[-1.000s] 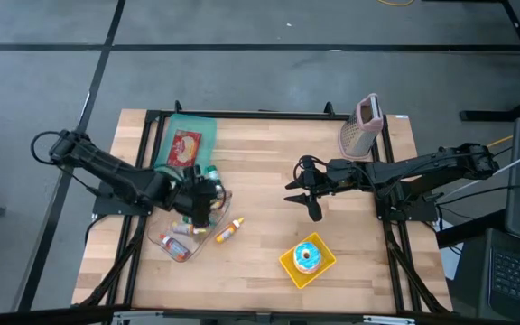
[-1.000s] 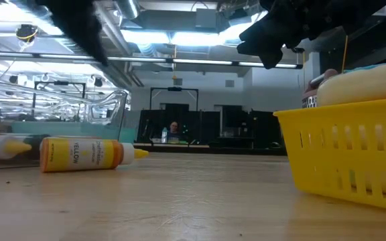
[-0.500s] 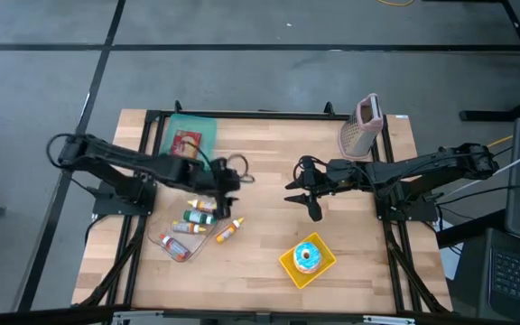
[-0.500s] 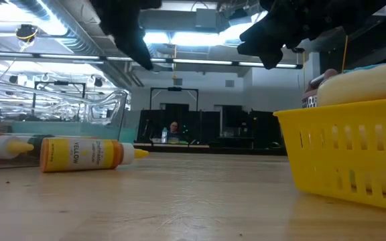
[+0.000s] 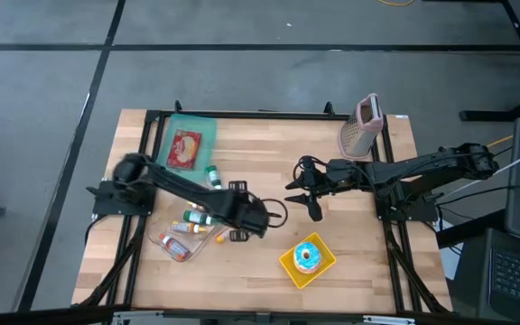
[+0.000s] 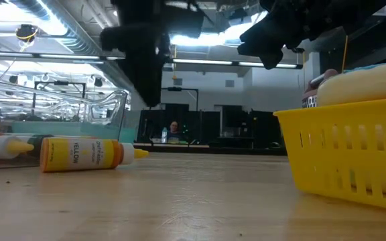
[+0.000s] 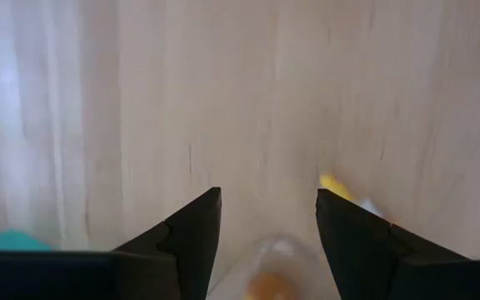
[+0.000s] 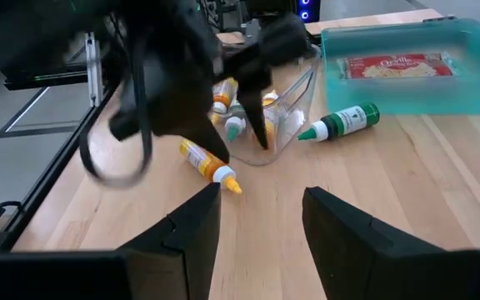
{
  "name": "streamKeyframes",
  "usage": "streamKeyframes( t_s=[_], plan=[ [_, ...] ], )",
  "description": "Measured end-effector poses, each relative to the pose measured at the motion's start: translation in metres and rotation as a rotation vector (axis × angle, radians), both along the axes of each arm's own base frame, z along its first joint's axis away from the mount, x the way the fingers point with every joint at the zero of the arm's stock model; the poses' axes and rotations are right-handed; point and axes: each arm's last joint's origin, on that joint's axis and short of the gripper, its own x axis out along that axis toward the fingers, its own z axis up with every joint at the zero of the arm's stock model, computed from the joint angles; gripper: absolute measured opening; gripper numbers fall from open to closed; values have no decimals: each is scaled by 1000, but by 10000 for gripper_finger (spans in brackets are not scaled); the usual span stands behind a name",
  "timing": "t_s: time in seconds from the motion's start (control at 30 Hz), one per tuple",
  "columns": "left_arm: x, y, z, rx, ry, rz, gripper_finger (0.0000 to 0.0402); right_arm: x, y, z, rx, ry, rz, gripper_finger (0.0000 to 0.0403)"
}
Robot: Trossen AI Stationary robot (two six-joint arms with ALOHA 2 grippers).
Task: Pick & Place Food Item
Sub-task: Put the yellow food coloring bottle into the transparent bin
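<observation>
- Left gripper [image 5: 258, 219] has swung out fast: a second ago it was over the clear bin [image 5: 188, 236], now it's past the bin on the basket side, right by the yellow bottle [image 5: 227, 231] lying on the table.
- Its jaws are apart with nothing between them; in the left wrist view you just see bare wood between the fingers [image 7: 192, 235], plus a blurry bit of something yellow.
- My read: it's leaving the bottles and heading out to grab something, maybe the donut [image 5: 308, 257], which sits in the yellow basket [image 5: 286, 263], well apart from the bin. Can't tell the target for sure.
- Right gripper [image 5: 311, 199] hangs in the air off the bin's far side toward the grater [image 5: 362, 126], jaws open and empty, hasn't budged.
- Right wrist view shows the green bottle [image 8: 342, 122] beside the teal tray [image 8: 407, 83].
- Low view shows part of the tray, the yellow bottle's label and a person [image 6: 173, 129] way back in the room.
</observation>
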Motion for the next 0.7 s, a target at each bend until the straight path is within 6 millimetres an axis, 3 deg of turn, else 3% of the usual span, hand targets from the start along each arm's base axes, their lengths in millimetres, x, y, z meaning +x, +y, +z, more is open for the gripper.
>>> streamKeyframes(
  t_s=[0.13, 0.27, 0.53, 0.7],
  plan=[
    [7, -5, -11, -70, 110, -59, 191, 0, 0, 0, 0, 3, 0, 168],
    [7, -10, -18, -213, 134, 65, 192, 0, 0, -1, 0, 9, 0, 168],
    [5, -18, -19, -244, 102, 196, 192, 0, 0, -1, 1, 9, 0, 168],
    [3, -14, -31, -270, 110, 242, 192, 0, 0, -1, 6, 9, -2, 168]
  ],
)
